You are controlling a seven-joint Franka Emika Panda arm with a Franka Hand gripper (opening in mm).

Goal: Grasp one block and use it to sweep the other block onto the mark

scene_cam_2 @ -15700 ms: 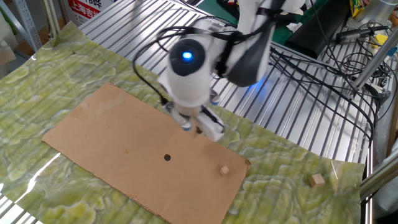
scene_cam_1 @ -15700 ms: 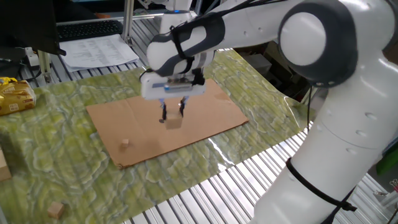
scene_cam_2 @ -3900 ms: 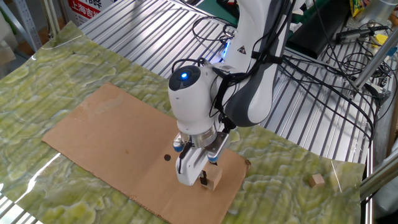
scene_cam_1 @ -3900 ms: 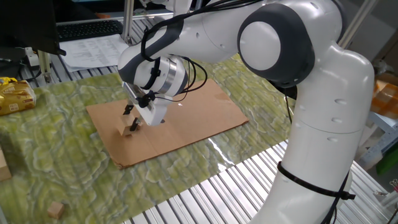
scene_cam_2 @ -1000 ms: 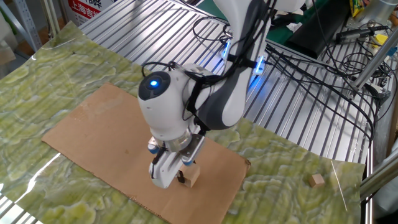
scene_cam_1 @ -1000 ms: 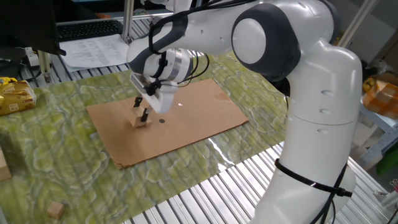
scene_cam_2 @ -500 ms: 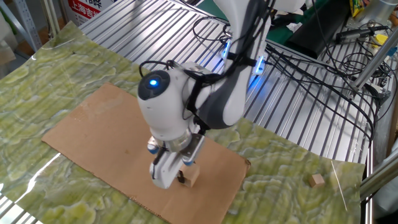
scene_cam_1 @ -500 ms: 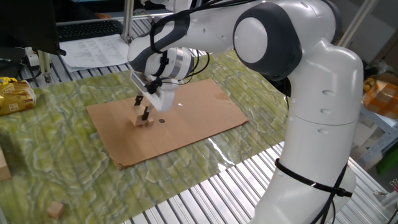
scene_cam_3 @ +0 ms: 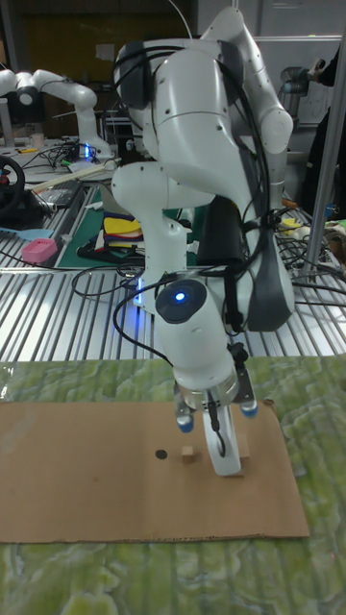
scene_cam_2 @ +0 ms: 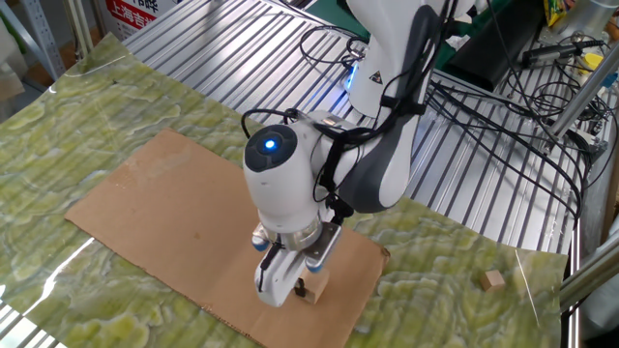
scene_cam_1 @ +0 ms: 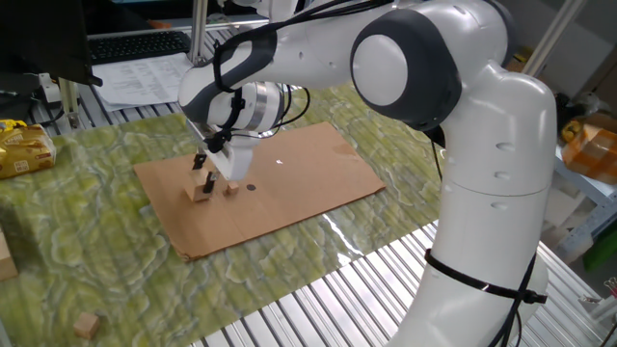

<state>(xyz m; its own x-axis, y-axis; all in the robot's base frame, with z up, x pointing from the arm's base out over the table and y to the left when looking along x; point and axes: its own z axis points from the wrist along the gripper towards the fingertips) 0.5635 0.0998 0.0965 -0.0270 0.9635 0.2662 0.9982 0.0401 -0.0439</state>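
One fixed view, fingers (scene_cam_1: 199, 160) clamping large block (scene_cam_1: 201, 192)

Glossy white rounded shells are covering the whole arm (scene_cam_1: 482, 193), with dark grey caps and bands sitting at the joints. A blue light is glowing on the wrist housing (scene_cam_2: 270, 146), and black cables are looping alongside it.

You had the largest tan cube (scene_cam_1: 201, 191) resting on the cardboard, clamped between the fingers. The tiny cube (scene_cam_1: 231, 188) sat just beside it, upright, close to the black dot (scene_cam_1: 251, 187) but apart from it.
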